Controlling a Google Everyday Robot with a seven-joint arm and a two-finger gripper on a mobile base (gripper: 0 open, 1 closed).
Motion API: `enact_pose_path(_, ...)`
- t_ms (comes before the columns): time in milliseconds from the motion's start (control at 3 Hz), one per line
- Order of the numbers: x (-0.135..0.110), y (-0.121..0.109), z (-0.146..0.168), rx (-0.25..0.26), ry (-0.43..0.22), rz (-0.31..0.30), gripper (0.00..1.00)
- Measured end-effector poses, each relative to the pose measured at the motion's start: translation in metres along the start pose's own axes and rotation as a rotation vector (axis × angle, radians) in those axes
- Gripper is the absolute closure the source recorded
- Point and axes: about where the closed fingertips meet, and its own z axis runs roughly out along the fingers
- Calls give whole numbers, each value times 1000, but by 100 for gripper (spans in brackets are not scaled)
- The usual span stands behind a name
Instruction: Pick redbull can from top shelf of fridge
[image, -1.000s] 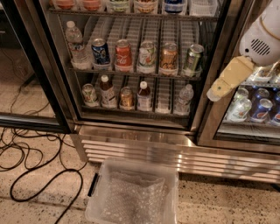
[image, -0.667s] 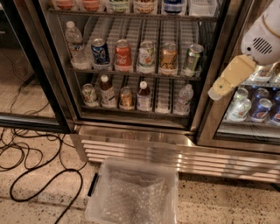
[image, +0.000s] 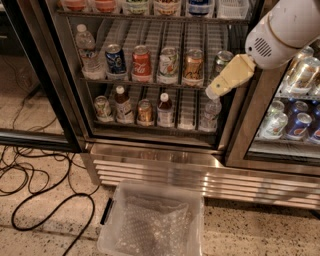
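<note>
Plastic bin (image: 150, 185), clear with a crinkled lining, sits lowest in the frame on a speckled floor (image: 250, 235). Black cables (image: 92, 202) loop across the floor at lower left.

Behind the bin runs the slatted steel base of the fridge (image: 160, 170).

From the upper right, a white arm (image: 285, 35) reaches down and to the left, ending in the cream-coloured gripper (image: 214, 91). The gripper hangs in front of the right end of the shelves, tilted, with its tip just above the cap of a clear bottle (image: 210, 115). Whether it is open or closed cannot be told.

That clear bottle stands on the lower rack (image: 182, 107), along with two small cans and two dark bottles with white caps further left.

On the middle rack (image: 150, 37), from left to right, stand a water bottle (image: 86, 50), a blue Pepsi can (image: 115, 59), a red Coca-Cola can (image: 141, 62), a pale can (image: 168, 62), the redbull can (image: 192, 65) and a grey can (image: 222, 59). The redbull can is upright, golden-brown with a silver top, a little left of the gripper and apart from it.

Along the upper edge of the frame runs the top shelf (image: 150, 16), where only the bottoms of containers show.

At the right of the frame, behind glass, stand more cans (image: 300, 125).
</note>
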Motion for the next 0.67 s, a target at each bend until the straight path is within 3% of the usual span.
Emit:
enact_pose_path(333, -33, 5, 11, -25, -41, 80, 0)
enact_pose_path(667, -34, 6, 11, -26, -42, 93, 0)
